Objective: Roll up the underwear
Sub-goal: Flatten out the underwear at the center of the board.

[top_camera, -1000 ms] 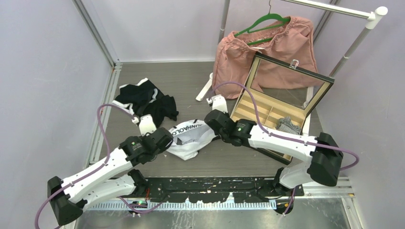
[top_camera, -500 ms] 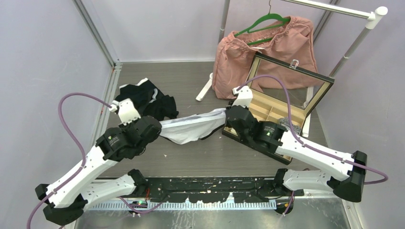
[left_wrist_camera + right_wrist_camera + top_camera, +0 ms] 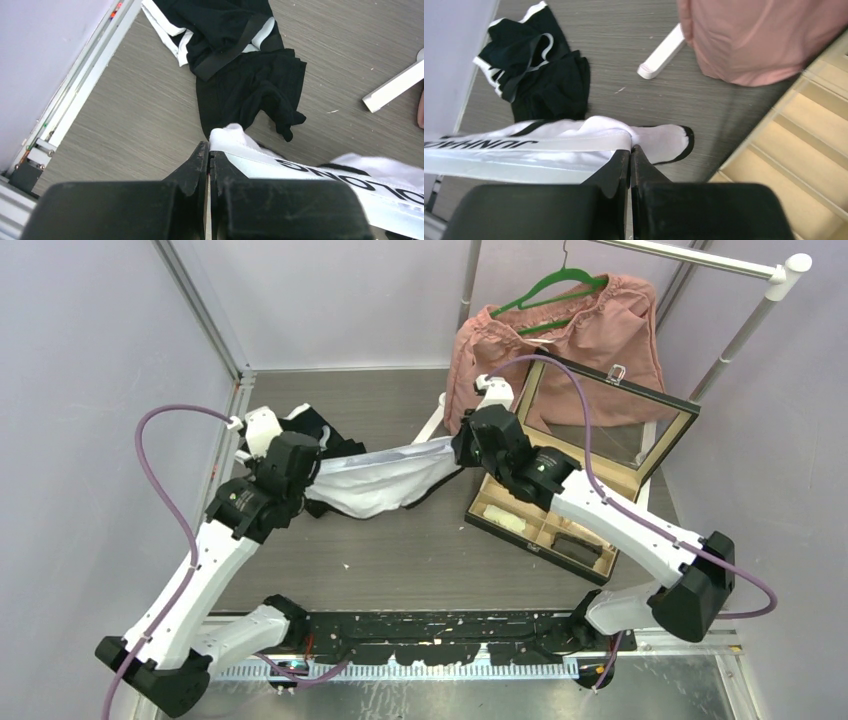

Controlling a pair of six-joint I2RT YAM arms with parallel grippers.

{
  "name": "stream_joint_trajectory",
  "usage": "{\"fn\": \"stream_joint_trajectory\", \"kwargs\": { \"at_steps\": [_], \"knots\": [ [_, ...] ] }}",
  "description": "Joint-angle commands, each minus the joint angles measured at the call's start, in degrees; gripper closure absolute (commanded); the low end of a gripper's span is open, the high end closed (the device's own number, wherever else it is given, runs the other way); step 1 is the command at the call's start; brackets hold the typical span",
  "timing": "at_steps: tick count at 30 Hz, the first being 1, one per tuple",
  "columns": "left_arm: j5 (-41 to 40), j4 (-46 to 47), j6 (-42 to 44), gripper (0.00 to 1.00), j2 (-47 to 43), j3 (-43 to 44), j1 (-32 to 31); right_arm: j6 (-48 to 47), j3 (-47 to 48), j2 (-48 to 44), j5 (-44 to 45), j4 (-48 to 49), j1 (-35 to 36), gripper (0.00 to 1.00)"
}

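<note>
White underwear (image 3: 375, 480) with a lettered waistband hangs stretched between my two grippers above the table. My left gripper (image 3: 308, 468) is shut on its left end, seen in the left wrist view (image 3: 209, 149) with the band (image 3: 320, 175) running right. My right gripper (image 3: 458, 447) is shut on its right end, seen in the right wrist view (image 3: 630, 148) with the cloth (image 3: 549, 145) running left. A heap of black underwear (image 3: 300, 435) with white trim lies on the table behind the left gripper; it also shows in the left wrist view (image 3: 240, 75) and the right wrist view (image 3: 539, 75).
An open tan divided box (image 3: 560, 515) with a glass lid stands at the right. A pink garment (image 3: 560, 340) on a green hanger (image 3: 550, 285) hangs from a white rack (image 3: 745, 335) at the back. The rack's white foot (image 3: 432, 425) lies on the table.
Both grippers have moved away from me and up with the white underwear, pulling it out wider between them. The left gripper now sits over the black heap.
</note>
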Motion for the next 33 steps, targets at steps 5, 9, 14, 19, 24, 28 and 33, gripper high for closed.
{"fn": "stream_joint_trajectory", "kwargs": {
  "at_steps": [5, 9, 14, 19, 24, 28, 33],
  "knots": [
    [9.87, 9.58, 2.36, 0.99, -6.66, -10.53, 4.44, -0.28, -7.56, -1.72, -13.7, 6.81, -1.14, 0.91],
    [20.49, 13.79, -5.6, 0.99, -12.89, -27.59, 4.44, 5.53, -21.81, -1.34, -18.85, 13.29, -0.35, 0.88],
    [26.43, 12.42, -13.81, 0.91, -14.87, -38.05, 4.48, 9.63, -30.62, -1.45, -19.82, 15.44, 3.08, 0.7],
    [26.72, 5.78, -14.62, 0.68, -20.88, -35.92, 4.44, 11.55, -33.32, -5.71, -19.23, 12.34, 4.32, 0.6],
    [28.16, 3.13, -16.07, 0.57, -26.88, -34.63, 4.09, 10.73, -32.44, -10.24, -20.37, 6.65, 4.63, 0.52],
    [28.55, 2.45, -16.51, 0.56, -26.88, -33.66, 4.08, 10.06, -31.24, -13.3, -18.94, 1.34, 4.94, 0.46],
    [29.45, 11.47, -12.36, 0.66, -22.73, -35.05, 4.08, 9.83, -29.46, -11.75, -17.62, 2.92, 4.98, 0.6]
  ]
}}
